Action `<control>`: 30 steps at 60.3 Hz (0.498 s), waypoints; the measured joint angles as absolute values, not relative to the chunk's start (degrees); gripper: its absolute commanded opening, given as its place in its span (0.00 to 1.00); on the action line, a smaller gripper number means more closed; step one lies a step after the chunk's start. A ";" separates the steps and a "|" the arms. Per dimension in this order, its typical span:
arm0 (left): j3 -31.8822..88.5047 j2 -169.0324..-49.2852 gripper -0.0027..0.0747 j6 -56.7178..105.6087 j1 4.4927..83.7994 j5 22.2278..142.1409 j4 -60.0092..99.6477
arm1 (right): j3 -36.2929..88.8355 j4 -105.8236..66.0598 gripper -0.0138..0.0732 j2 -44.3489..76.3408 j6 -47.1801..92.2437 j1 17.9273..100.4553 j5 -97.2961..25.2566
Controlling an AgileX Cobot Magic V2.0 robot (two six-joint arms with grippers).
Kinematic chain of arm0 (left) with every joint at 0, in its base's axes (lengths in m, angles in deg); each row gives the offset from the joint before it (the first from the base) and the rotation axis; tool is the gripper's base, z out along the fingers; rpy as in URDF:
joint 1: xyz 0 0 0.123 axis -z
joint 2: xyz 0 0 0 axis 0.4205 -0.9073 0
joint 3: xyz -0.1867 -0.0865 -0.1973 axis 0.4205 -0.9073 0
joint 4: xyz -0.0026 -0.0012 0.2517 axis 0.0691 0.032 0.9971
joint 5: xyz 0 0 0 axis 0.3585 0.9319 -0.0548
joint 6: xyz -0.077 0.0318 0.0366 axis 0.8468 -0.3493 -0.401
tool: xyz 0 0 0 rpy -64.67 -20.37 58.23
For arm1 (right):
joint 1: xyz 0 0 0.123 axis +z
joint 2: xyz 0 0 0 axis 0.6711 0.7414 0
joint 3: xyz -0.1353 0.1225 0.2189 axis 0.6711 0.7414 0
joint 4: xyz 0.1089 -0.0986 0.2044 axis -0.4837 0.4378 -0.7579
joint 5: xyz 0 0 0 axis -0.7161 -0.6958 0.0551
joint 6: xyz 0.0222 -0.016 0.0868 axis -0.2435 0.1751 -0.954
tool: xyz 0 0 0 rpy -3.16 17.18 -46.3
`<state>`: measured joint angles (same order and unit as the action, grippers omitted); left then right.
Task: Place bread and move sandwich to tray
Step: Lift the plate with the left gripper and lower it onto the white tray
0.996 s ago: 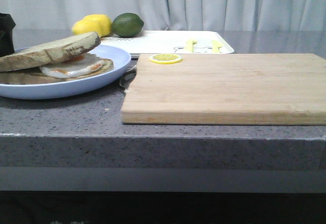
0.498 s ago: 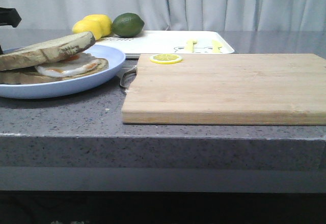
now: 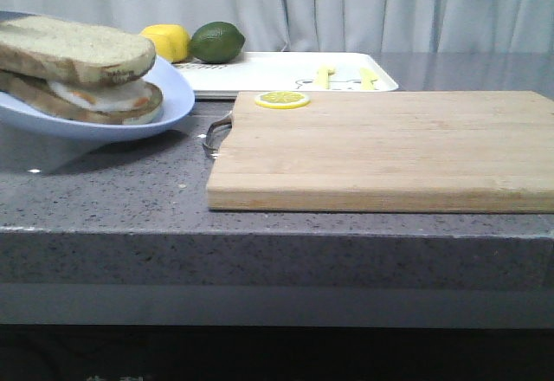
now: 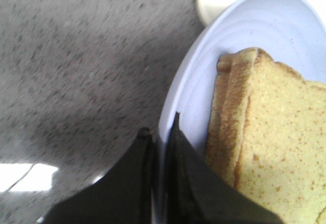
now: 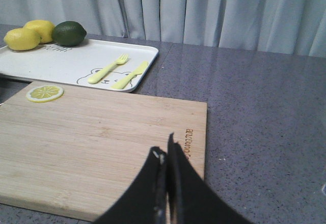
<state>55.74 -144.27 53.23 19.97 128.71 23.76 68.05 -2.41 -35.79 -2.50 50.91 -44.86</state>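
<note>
We find the left gripper point(image 4: 162, 140) pinched on the plate point(image 3: 164, 108) rim, upper left; the sandwich point(image 3: 82, 74) looks steady, unlikely to slide. Right gripper point(image 5: 165, 158) closed, empty.

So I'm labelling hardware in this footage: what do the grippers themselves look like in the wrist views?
Both look alike: the left gripper and the right gripper each show two matte black fingers, broad at the base and tapering to thin pointed tips. No cables, markings or logos are visible on either; the arms themselves are out of view.
</note>
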 measured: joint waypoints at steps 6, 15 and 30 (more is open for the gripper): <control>58.26 -144.55 0.01 51.97 19.96 129.25 18.29 | 68.05 -2.41 0.09 -35.79 -2.50 50.91 -44.86; 63.19 -147.60 0.01 51.01 21.52 129.47 12.17 | 68.05 -2.41 0.09 -35.79 -2.50 50.91 -44.86; 76.89 -160.15 0.01 51.04 25.15 130.99 11.47 | 68.05 -2.41 0.09 -35.79 -2.50 50.91 -44.86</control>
